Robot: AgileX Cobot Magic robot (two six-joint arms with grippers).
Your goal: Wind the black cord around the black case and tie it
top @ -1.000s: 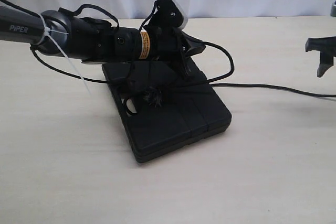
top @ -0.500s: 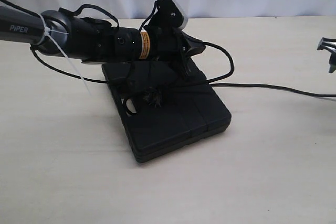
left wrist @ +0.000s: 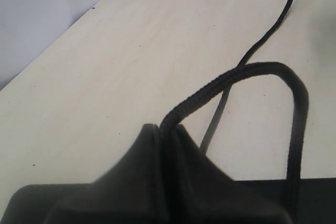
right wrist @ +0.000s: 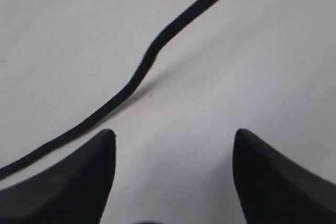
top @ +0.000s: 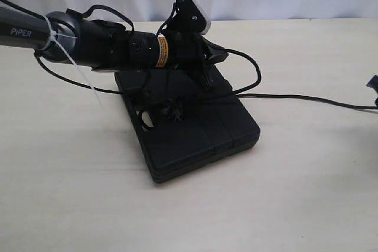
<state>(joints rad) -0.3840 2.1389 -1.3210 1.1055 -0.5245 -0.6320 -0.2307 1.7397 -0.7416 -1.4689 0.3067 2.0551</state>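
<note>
Over the far part of the black case (top: 195,131), the left gripper (top: 205,68) is clamped tight on the black cord (left wrist: 262,68); the left wrist view shows its two fingers (left wrist: 131,182) pressed together with the braid squeezed out between their tips. From that pinch the cord rises in a stiff arch, bends over and drops back toward the case edge. The grip seems meant to hold a bight of slack off the lid, probably so that a turn can be laid or an end passed under it. The case lies flat on the table (top: 71,193), and strands of cord already cross its ribbed top. The frayed knot (top: 173,109) sits on the lid beside an oval opening (top: 146,120), which may be the handle slot or the cord's end loop. Whether the strands go fully round the case cannot be told, since the underside is hidden. Beyond the arch, the rest of the cord trails across the bare table toward the right side. There the right gripper (right wrist: 173,136) hangs with its fingers spread wide and nothing between them, low over the table, with the cord lying just ahead; it looks placed to pick up that free length. The tying appears not yet done.
</note>
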